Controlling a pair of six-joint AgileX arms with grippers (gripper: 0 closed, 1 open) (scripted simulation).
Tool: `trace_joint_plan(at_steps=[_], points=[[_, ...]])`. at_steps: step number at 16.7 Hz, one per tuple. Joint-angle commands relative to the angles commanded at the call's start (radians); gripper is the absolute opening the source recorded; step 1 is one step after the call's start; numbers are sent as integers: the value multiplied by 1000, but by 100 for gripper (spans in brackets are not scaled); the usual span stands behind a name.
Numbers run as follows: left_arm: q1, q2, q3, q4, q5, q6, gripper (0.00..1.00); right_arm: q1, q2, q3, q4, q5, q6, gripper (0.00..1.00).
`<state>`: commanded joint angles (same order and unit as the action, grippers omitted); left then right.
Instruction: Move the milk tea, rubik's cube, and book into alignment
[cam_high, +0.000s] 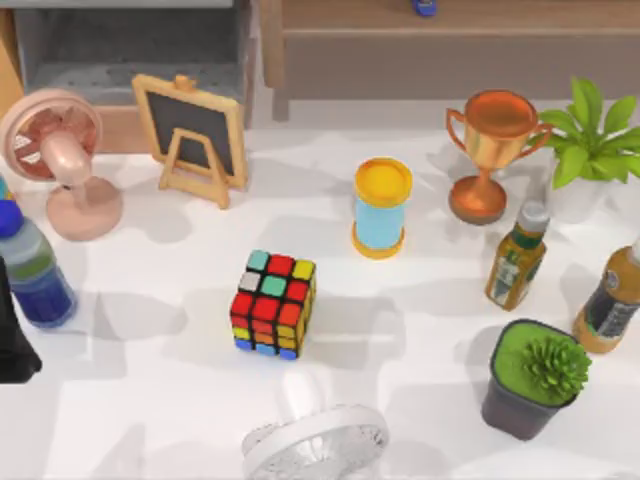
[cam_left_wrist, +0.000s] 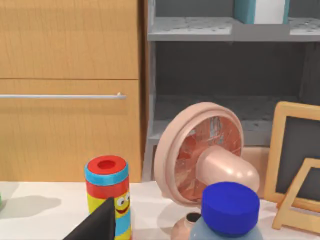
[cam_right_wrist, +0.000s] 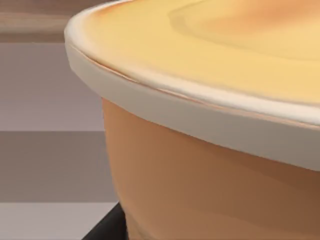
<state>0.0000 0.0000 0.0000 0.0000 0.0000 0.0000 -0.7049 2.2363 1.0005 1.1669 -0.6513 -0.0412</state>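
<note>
The rubik's cube (cam_high: 272, 303) rests on the white table a little left of centre, with a mostly red, green and yellow top and nothing touching it. A tan cup (cam_right_wrist: 210, 165) with a pale rim and a creamy yellow top, which I take for the milk tea, looms very close in the right wrist view. A dark edge of my right gripper (cam_right_wrist: 107, 227) shows beside its base. My left arm (cam_high: 12, 340) is parked at the table's left edge. A dark tip of my left gripper (cam_left_wrist: 97, 225) shows in the left wrist view. The book is out of view.
A yellow-lidded blue cylinder (cam_high: 382, 208), copper trophy (cam_high: 487, 150), two bottles (cam_high: 515, 258) (cam_high: 608, 300) and potted plants (cam_high: 535, 380) (cam_high: 590, 150) crowd the right half. On the left stand a pink fan (cam_high: 62, 160), chalkboard easel (cam_high: 192, 135) and blue-capped bottle (cam_high: 35, 275). A white fan (cam_high: 315, 445) lies in front.
</note>
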Motion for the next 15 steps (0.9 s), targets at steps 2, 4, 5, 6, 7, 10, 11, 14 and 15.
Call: trace_joint_plan(at_steps=[2, 4, 5, 6, 7, 10, 11, 14, 15], points=[[0, 0, 0, 0, 0, 0, 100, 0, 0, 0, 0, 0, 0, 30], [0, 0, 0, 0, 0, 0, 100, 0, 0, 0, 0, 0, 0, 45], [0, 0, 0, 0, 0, 0, 100, 0, 0, 0, 0, 0, 0, 53], [0, 0, 0, 0, 0, 0, 100, 0, 0, 0, 0, 0, 0, 60], [0, 0, 0, 0, 0, 0, 100, 0, 0, 0, 0, 0, 0, 68], [0, 0, 0, 0, 0, 0, 100, 0, 0, 0, 0, 0, 0, 90], [0, 0, 0, 0, 0, 0, 100, 0, 0, 0, 0, 0, 0, 98], [0, 0, 0, 0, 0, 0, 100, 0, 0, 0, 0, 0, 0, 100], [0, 0, 0, 0, 0, 0, 100, 0, 0, 0, 0, 0, 0, 100]])
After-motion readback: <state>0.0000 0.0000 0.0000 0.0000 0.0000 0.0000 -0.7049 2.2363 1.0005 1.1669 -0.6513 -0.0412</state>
